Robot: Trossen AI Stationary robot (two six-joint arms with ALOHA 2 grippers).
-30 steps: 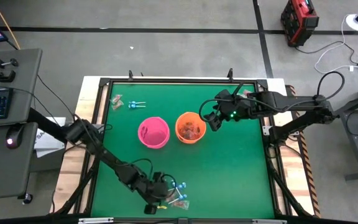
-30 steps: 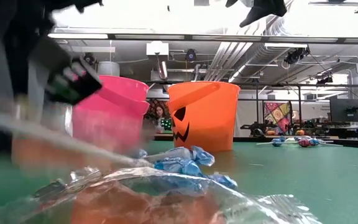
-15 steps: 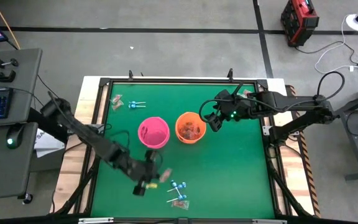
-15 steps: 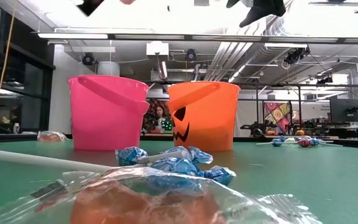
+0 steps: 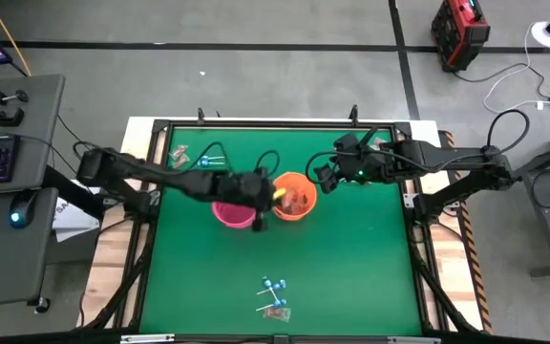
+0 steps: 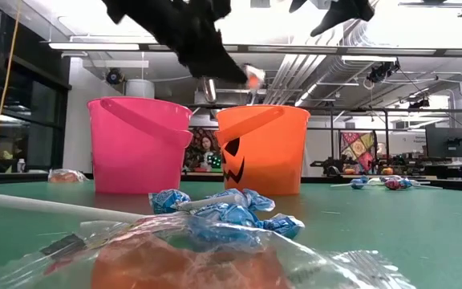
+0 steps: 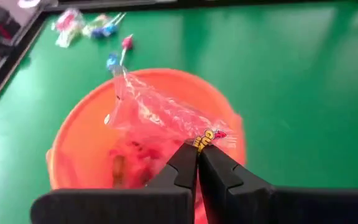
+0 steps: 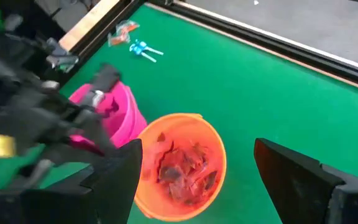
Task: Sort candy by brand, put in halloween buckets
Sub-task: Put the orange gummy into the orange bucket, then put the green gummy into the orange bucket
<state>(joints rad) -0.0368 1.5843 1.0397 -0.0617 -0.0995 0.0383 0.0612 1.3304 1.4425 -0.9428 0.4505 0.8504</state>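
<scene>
the left tool [image 7: 197, 152] is closed on a flat red-and-clear wrapped candy [image 7: 160, 115], pinching one corner so the crinkled clear wrapper hangs over the mouth of the orange bucket [image 5: 292, 195]. in the high view the left tool [image 5: 267, 196] sits between the two buckets, over the orange one's rim.

the orange bucket [image 8: 213, 155] holds a layer of red-and-clear pieces [image 8: 182, 165]. the pink bucket [image 5: 229, 208] stands just beside it, touching or nearly so; its contents cannot be seen under the left arm. in the low view the orange bucket [image 6: 263, 148] shows a dark face mark.

the right tool [image 5: 325, 177] hangs with its fingers wide apart, holding nothing, just beyond the orange bucket on its right side.

near the front edge of the green bench [image 5: 351, 258] lie blue-headed lollipops [image 5: 273, 284] and a red-and-clear piece [image 5: 277, 311], together. at the far left corner sit more lollipops [image 5: 206, 161] and a wrapped piece [image 5: 179, 155]. the right half and middle front of the bench give open room.
</scene>
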